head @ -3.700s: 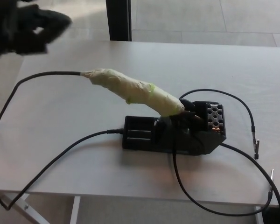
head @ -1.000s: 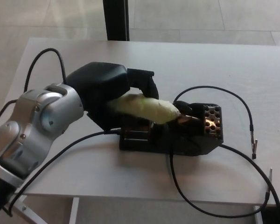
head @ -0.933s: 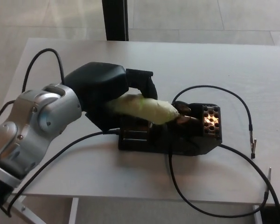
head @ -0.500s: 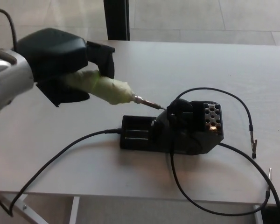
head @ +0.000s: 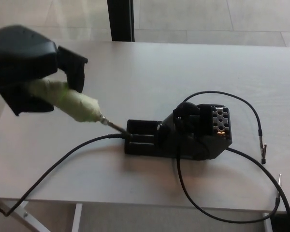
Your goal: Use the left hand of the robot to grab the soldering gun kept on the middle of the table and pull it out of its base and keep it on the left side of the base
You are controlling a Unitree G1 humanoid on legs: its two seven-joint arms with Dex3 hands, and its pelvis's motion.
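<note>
- My left hand (head: 31, 67) has its fingers (head: 73, 67) wrapped round the iron (head: 75, 104), gripping the taped handle near its back end.
- The right hand is out of sight.
- The iron is out of the base (head: 179, 137) and held in the air, tilted down to the right. Its metal tip (head: 113, 125) sits just beside the base's left end; I can't tell if it touches.
- The wrapped handle looks soft, pale green and thick. I judge it gives good friction and some squash, so a mid-handle hold suits it.
- The tool looks light and stiff. The tip is thin, may be hot, and is best kept clear of the cables.
- A black cable (head: 63, 162) runs from the base's left end across the desk (head: 150, 63) toward me, right where I'd lay the iron. It could snag.
- I can read no brand, label or writing on the base or the iron.
</note>
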